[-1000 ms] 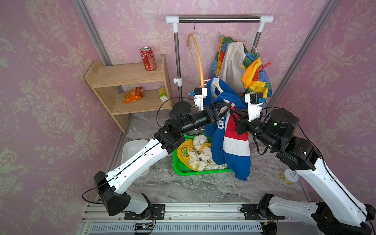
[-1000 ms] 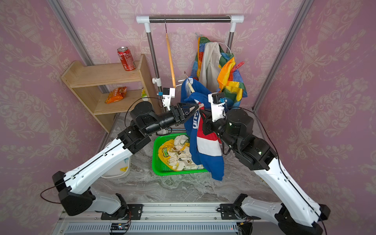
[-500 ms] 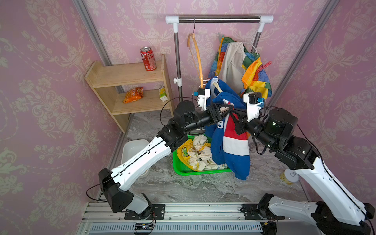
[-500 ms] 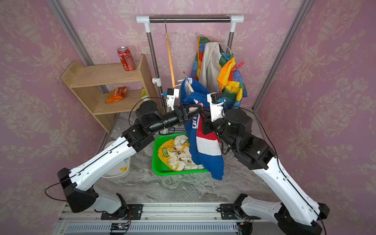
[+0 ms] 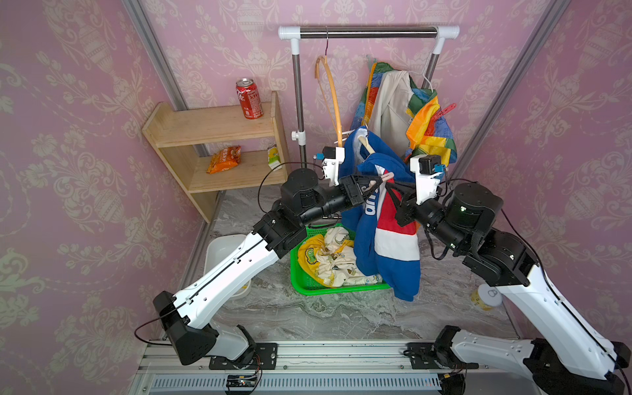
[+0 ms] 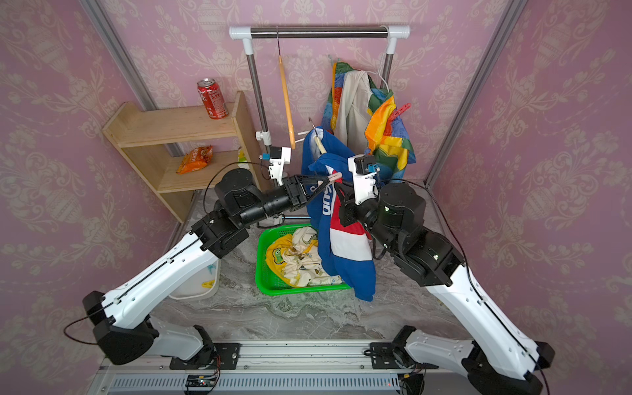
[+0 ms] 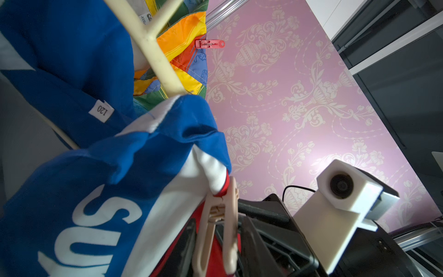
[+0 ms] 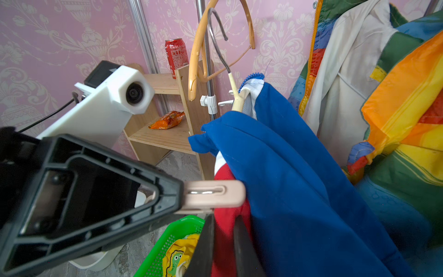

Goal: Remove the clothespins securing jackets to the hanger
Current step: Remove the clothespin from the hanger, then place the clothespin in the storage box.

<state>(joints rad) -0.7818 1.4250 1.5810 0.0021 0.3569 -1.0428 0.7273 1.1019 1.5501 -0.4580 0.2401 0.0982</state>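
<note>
The blue-red-white jacket point(image 5: 393, 239) point(image 6: 345, 246) hangs on a cream hanger point(image 5: 366, 143) below the rail. A pale pink-beige clothespin point(image 5: 383, 178) point(image 7: 218, 220) point(image 8: 213, 193) is clipped to its red-and-white edge. My left gripper point(image 5: 374, 181) point(image 7: 217, 239) is shut on the clothespin's handle end. Just under the clip, my right gripper point(image 5: 393, 191) point(image 8: 223, 220) is shut on the jacket's red fabric. The rainbow jacket point(image 5: 427, 130) hangs behind with a red clothespin point(image 5: 444, 111) point(image 7: 209, 44) on it. The yellow jacket point(image 5: 328, 260) lies in a green basket point(image 5: 297, 273).
An empty wooden hanger point(image 5: 333, 99) hangs from the rail point(image 5: 369, 33). A wooden shelf point(image 5: 212, 126) at the left carries a red can point(image 5: 249, 98) and a snack bag point(image 5: 224, 159). A white bin point(image 5: 222, 249) sits by the basket; a small cup point(image 5: 485, 295) stands at the right.
My left arm has barely moved, but its jaws have closed round the pale clothespin's handles. The right arm has held still.
</note>
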